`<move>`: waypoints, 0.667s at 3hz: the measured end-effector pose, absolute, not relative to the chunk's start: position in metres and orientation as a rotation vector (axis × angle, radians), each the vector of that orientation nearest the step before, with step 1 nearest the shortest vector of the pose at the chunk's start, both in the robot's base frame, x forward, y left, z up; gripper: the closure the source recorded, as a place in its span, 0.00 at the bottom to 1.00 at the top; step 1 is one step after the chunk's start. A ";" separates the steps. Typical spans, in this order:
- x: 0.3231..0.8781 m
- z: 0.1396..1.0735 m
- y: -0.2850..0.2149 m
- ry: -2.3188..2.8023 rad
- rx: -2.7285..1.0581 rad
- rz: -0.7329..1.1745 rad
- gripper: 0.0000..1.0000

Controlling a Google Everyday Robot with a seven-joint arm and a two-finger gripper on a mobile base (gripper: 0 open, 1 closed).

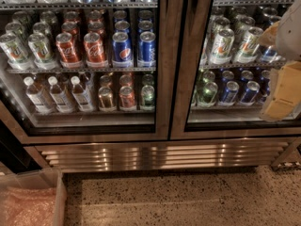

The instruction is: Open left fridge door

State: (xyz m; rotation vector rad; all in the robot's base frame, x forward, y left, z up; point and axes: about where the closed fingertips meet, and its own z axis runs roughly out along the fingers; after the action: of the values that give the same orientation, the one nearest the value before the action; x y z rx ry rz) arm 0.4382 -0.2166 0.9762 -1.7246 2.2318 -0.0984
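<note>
Left door (pixel 163 79): fills the left half of the scene, closed beside its twin.
Gripper (pixel 282 91): at the right edge, in front of the right door (pixel 181 79).
Claw state: open.
Grille (pixel 160 155): below both doors.

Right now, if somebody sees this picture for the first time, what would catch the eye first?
The eye goes first to the red cans and blue cans on the middle shelf behind the left fridge door, which is shut. Next comes the gripper, a pale beige shape at the right edge, in front of the right door. Below both doors, the ribbed steel grille shines.
</note>
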 end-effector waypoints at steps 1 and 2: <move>0.438 0.976 -0.217 2.232 -1.725 -0.098 0.00; 0.453 0.985 -0.195 2.166 -1.712 -0.062 0.00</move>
State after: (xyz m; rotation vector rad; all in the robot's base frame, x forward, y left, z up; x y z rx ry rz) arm 0.4530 -0.1949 0.9846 -1.7124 2.1661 -0.0620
